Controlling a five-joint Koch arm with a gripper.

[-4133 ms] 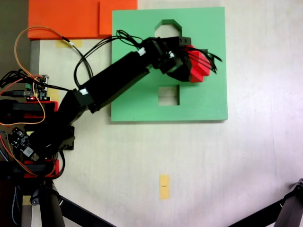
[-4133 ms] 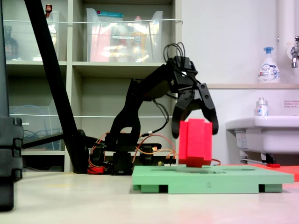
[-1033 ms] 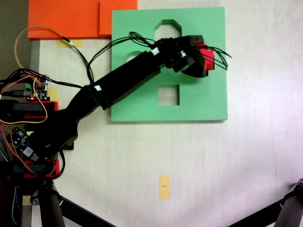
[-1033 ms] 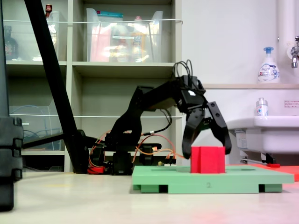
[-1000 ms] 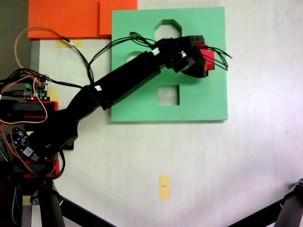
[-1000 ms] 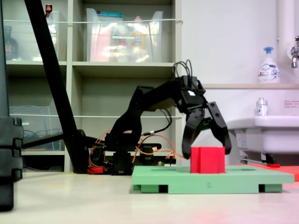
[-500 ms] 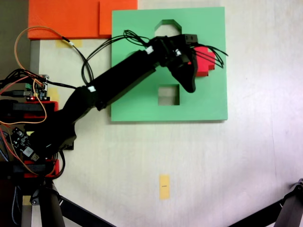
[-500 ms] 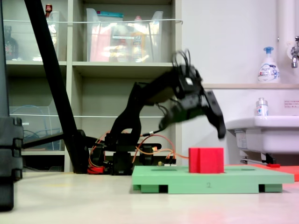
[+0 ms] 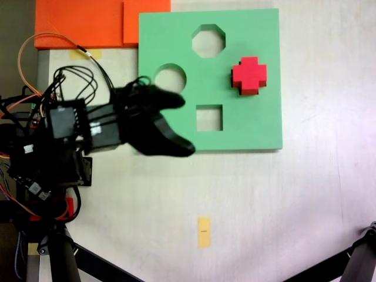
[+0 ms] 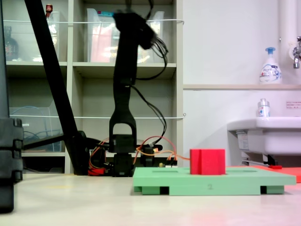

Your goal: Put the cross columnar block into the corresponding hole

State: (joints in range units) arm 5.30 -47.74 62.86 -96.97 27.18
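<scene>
The cross columnar block (image 9: pixel 249 75) stands upright in the corresponding hole of the green board (image 9: pixel 258 126), upper right of centre in the top-down fixed view. The gripper (image 9: pixel 176 124), jaws spread wide and empty, hangs well apart, left and below the block.

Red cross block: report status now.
Gripper open, empty, raised clear of green board. Red cross block seated in its cutout, top protruding. Nothing obstructing.
</scene>
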